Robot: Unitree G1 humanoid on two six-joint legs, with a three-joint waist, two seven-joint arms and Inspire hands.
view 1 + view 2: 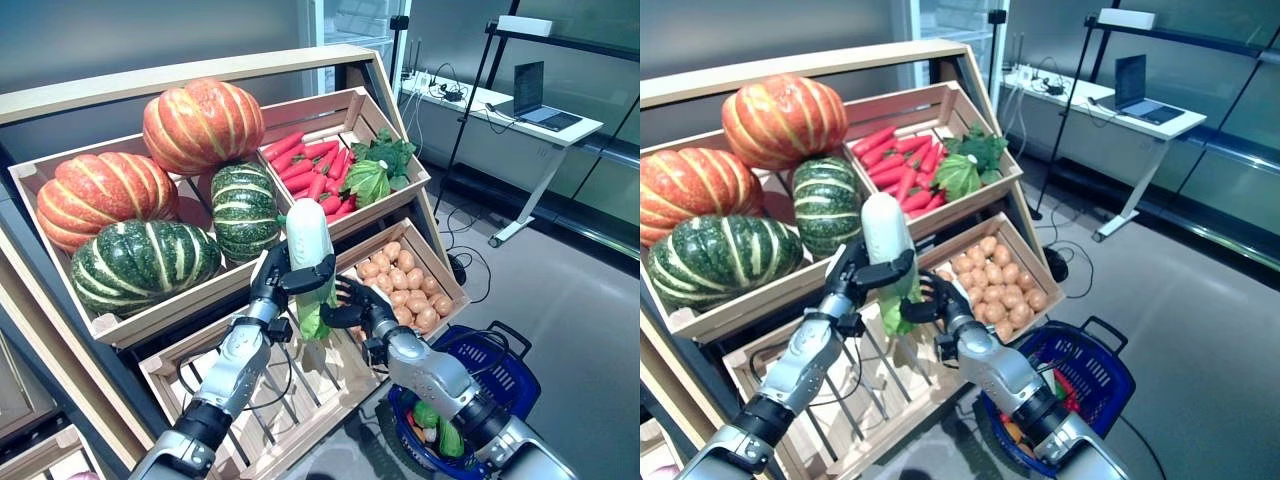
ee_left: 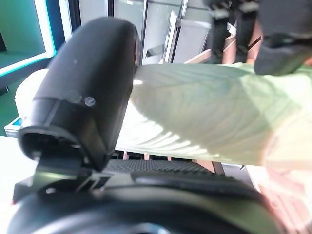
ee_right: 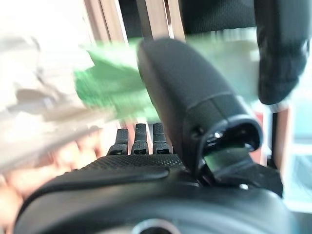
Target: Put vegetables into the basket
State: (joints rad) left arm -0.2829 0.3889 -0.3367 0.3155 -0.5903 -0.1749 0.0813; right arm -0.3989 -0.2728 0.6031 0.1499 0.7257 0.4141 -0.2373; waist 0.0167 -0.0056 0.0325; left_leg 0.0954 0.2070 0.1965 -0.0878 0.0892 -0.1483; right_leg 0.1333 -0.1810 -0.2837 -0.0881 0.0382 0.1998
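A long white vegetable with pale green leaves (image 1: 307,240) stands upright in front of the wooden stand. My left hand (image 1: 275,280) is shut round its middle; my left wrist view shows my thumb (image 2: 87,87) across its pale leaf (image 2: 204,117). My right hand (image 1: 360,305) meets it from the right, with thumb (image 3: 190,97) and fingers open beside the green leafy lower end (image 3: 112,83). The blue basket (image 1: 520,370) stands on the floor at lower right, below my right arm. It holds green (image 1: 445,435) and red (image 1: 1065,385) vegetables.
The slanted wooden stand (image 1: 300,390) with its crates fills the left and middle. A crate of small brown round vegetables (image 1: 410,285) lies just right of my right hand. A white desk with a laptop (image 1: 540,120) stands at back right, with cables on the floor (image 1: 470,240).
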